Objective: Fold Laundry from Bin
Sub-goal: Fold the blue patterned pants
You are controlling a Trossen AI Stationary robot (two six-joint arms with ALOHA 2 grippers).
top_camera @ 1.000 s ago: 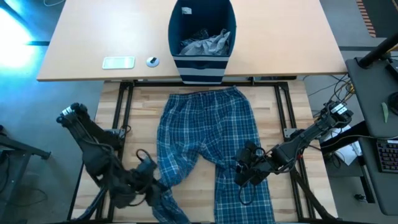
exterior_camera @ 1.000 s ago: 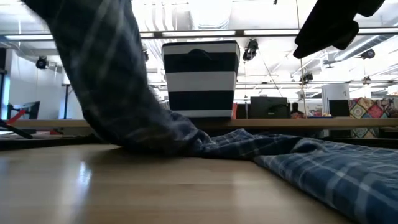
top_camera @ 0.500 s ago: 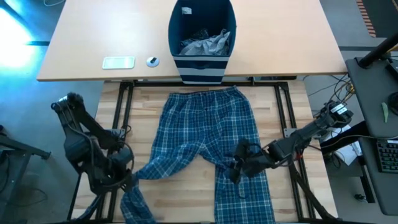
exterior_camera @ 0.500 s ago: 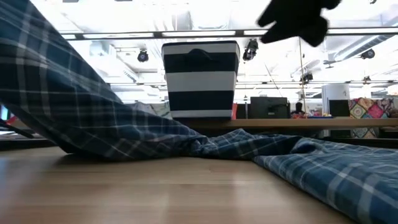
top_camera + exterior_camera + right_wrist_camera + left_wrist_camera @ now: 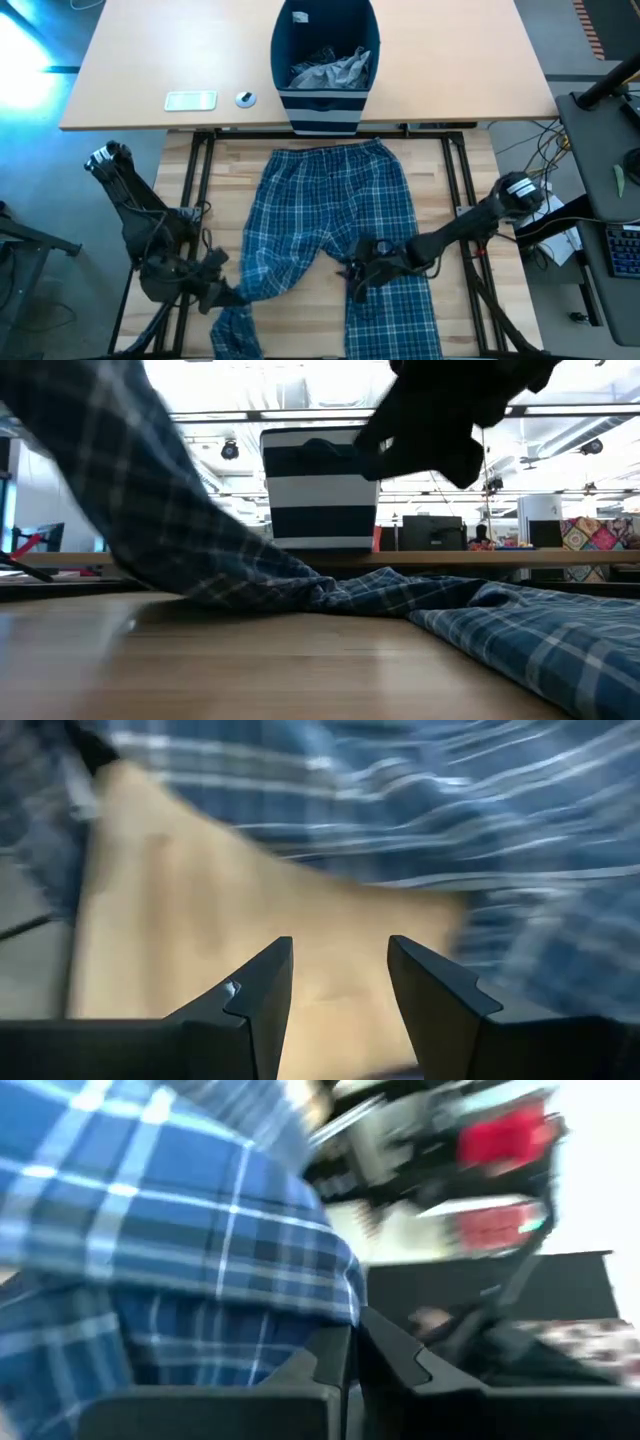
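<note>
Blue-and-white plaid trousers (image 5: 335,230) lie spread across the pale wooden table (image 5: 232,165) in front of us, waistband toward the far edge and legs running back toward our arms. Our left gripper (image 5: 222,295) sits at the near left of the table with its fingers pressed together on the cloth of the trousers' left leg; in the left wrist view the plaid fabric bunches right above the two closed fingers (image 5: 330,1370). That leg is drawn sideways and lifted off the table, and in the low view it rises as a slanting sheet of plaid at the left.

Our right gripper (image 5: 358,275) hovers over the crotch of the trousers, where the two legs part. Its fingers (image 5: 262,990) stand apart with nothing between them; past them, in the right wrist view, we see bare wood and the plaid cloth beyond it. In the low view this gripper hangs as a dark shape above the table.

The bin (image 5: 325,65), navy with pale stripes round its lower part, stands on the tan desk (image 5: 130,70) just beyond the table. Inside it we see a crumpled grey garment (image 5: 335,70). Well to the left of the bin on the desk lie a pale flat rectangular object (image 5: 190,100) and a small round object (image 5: 245,98).
</note>
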